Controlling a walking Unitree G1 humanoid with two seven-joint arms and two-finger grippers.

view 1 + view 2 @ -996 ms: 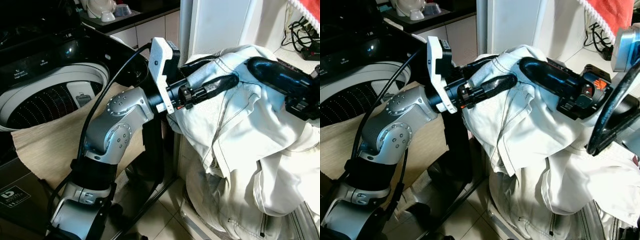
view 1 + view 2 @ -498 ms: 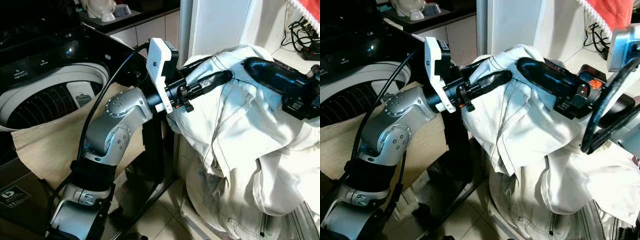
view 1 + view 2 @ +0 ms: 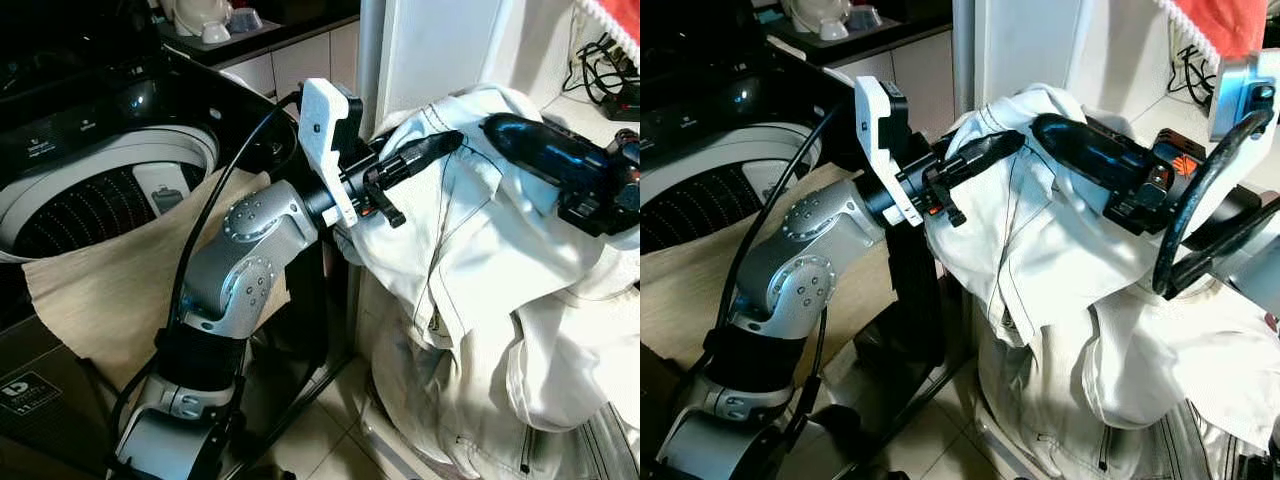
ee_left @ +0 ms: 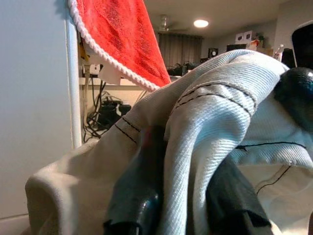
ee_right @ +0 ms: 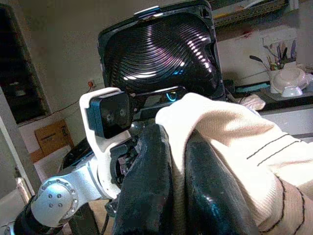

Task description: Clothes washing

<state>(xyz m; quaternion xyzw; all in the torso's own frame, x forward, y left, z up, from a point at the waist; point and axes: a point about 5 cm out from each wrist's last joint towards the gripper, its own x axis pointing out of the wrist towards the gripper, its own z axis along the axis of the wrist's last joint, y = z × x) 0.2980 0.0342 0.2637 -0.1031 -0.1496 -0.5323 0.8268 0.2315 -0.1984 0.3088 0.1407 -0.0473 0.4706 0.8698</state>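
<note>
Two grippers hold one pale garment point(image 3: 480, 260) high, and the washing machine tub point(image 3: 90, 205) lies to the left of it and lower. This is the relation that matters for the next move: I judge the cloth must travel leftward and down to reach the opening. The tub is open at the top; its ribbed inner wall is visible, and I cannot make out any clothes inside it. A beige cloth point(image 3: 110, 280) hangs over the front edge of the machine.

Next comes the left gripper point(image 3: 420, 152), the nearer one to the tub. Its black fingers point(image 4: 142, 205) are closed on a seamed fold of the garment, as the left wrist view shows. The right gripper point(image 3: 1060, 135) is just beside it, at the top of the same bundle, and its fingers point(image 5: 146, 186) also pinch a fold of the fabric between them. The two grips are close together, so most of the garment hangs down below them, its long axis nearly vertical, toward the tiled floor point(image 3: 320, 440). A trailing end could catch on the machine's edge.
</note>
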